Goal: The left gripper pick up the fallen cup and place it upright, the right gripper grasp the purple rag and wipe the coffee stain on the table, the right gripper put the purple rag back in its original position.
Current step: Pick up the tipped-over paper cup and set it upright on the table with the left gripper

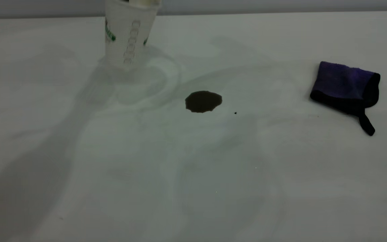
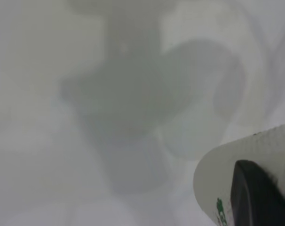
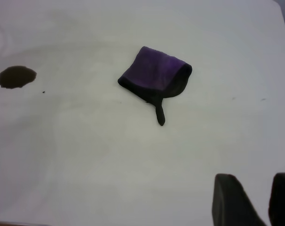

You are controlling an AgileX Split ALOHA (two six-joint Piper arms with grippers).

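Observation:
The white paper cup [image 1: 128, 33] with small green marks stands upright at the far left of the table [image 1: 193, 174]; its top is cut off by the picture's edge, and I cannot tell if its base touches the table. My left gripper [image 2: 273, 181] is shut on the cup [image 2: 227, 169], with one black finger [image 2: 255, 197] pressed to its wall. The coffee stain [image 1: 203, 101] lies at the middle, to the right of the cup. The purple rag [image 1: 346, 88] lies folded at the far right. My right gripper [image 3: 254, 178] is open and empty, hovering apart from the rag [image 3: 154, 75].
A tiny dark speck [image 1: 235, 113] lies just right of the stain. The stain also shows in the right wrist view [image 3: 16, 77]. The table's far edge [image 1: 247, 13] runs just behind the cup.

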